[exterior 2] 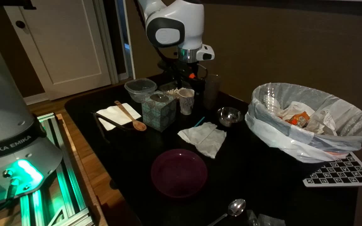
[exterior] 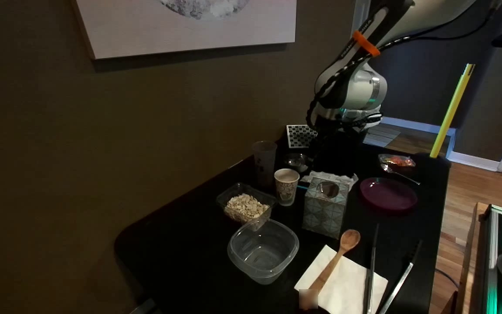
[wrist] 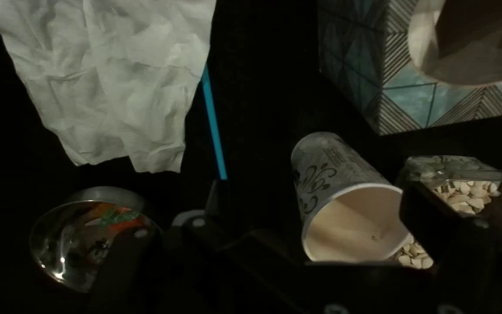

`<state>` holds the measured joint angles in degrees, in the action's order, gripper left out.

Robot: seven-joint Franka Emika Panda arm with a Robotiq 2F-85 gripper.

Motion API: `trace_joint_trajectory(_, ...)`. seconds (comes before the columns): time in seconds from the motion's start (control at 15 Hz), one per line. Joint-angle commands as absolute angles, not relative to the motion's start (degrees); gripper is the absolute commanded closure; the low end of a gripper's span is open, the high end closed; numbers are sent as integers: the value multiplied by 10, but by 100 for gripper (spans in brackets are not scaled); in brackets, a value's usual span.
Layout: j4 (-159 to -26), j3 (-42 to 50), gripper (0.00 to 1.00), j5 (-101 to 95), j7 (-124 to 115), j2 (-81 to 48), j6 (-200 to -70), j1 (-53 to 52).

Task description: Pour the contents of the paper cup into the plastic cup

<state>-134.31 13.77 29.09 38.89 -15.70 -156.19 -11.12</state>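
- Paper cup (exterior: 286, 190): stands upright on the black table (exterior: 177, 244), mouth up, just beside the tissue box (exterior: 324, 213) and the tub of pale flakes (exterior: 260, 194). The wrist view shows its pale interior, with a small dark speck on the wall.
- Plastic cup (exterior 2: 211, 91): stands upright near the paper cup, toward the room wall. Its contents are too dim to identify.
- Gripper (wrist: 314, 196): fingers spread apart. In the wrist view, the paper cup appears in the gap, and one finger overlaps its rim in the line of sight. Contact cannot be determined.
- Metal bowl (exterior 2: 228, 123): near the plastic cup. Orange and green patches show on its inner surface.
- Crumpled white sheet (exterior 2: 204, 138): lies near the bowl. A blue stick (exterior 2: 199, 121) projects from its edge.
- Clear tub (exterior: 262, 274): stands next to the tub of pale flakes, mouth up.
- Wooden spoon (exterior: 333, 264): lies across the white napkin (exterior: 350, 281). One arm of the tongs (exterior: 371, 279) also crosses the napkin.
- Purple plate (exterior 2: 179, 172): lies flat near the metal spoon (exterior 2: 237, 207), well apart from the paper cup.
- Lined bin (exterior 2: 272, 142): in an exterior view, holds an orange wrapper (exterior 2: 299, 120). It partly hides the checkered board (exterior 2: 341, 172).
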Motion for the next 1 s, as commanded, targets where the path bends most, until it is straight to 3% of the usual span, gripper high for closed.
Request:
trace_joint_trajectory(0.0, -1287, 43, 0, 253, 354, -224, -1592, -25)
trace_joint_trajectory(0.47, -1240, -46, 0, 173, 285, -285, -1654, 61)
trace_joint_trajectory(0.53, -1236, -52, 4, 161, 275, -290, -1655, 67)
trace_joint_trajectory(0.6, -1232, -57, 26, 151, 265, -296, -1657, 73)
trace_joint_trajectory(0.73, -1226, -68, 30, 138, 252, -304, -1656, 82)
trace_joint_trajectory(0.93, -1216, -80, 54, 126, 238, -316, -1653, 91)
